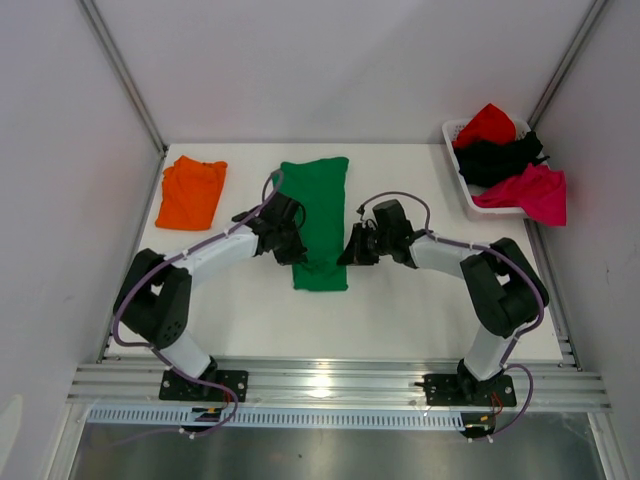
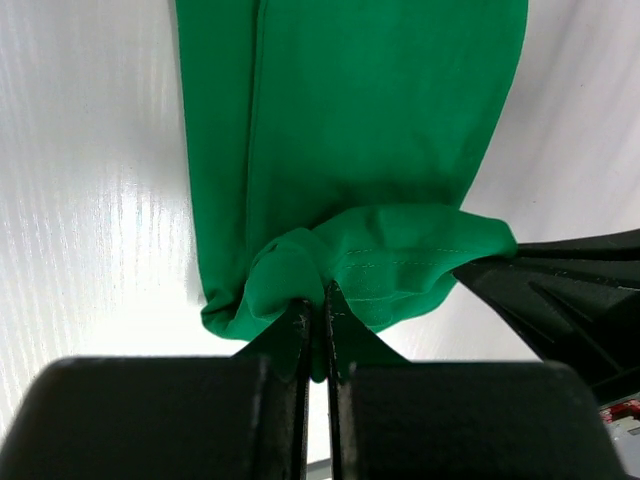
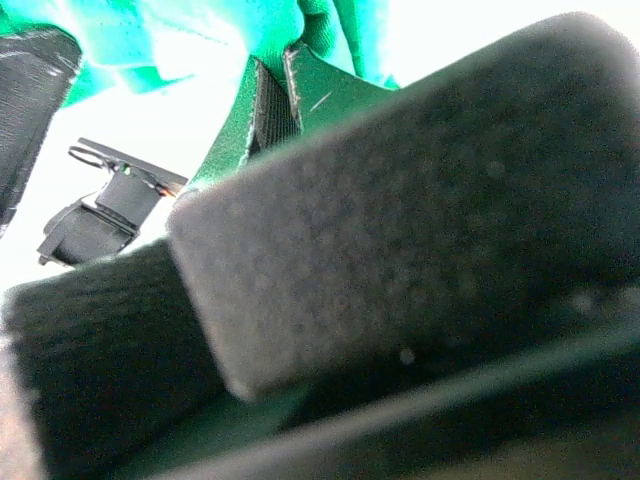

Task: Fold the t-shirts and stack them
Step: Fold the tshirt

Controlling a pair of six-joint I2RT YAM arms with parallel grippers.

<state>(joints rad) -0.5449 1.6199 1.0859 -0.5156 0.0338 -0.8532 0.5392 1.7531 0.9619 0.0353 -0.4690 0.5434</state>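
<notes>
Green t-shirt (image 1: pixel 318 215) lies mid-table as a long narrow strip, its far end near the far edge and its near end bunched where both claws have it. Left gripper (image 2: pixel 318 312) is pinched tight on the near-left hem corner, with a wad of cloth squeezed between the fingers. Right gripper (image 3: pixel 275 85) looks clamped on the near-right hem, fingers nearly together with green between them, though that view is mostly blocked. Orange t-shirt (image 1: pixel 190 192) sits folded at the far-left corner of the table (image 1: pixel 400 310). Red t-shirt (image 1: pixel 487 122), black t-shirt (image 1: pixel 500 157) and magenta t-shirt (image 1: pixel 528 192) are heaped in the white basket (image 1: pixel 452 150) at the far-right corner. Risks, my read: the grips are uneven, a wad on the left and a thin edge on the right, so the thin side may slip on the lift and skew the fold. Unsynced arms would twist the strip or drag it off line.
</notes>
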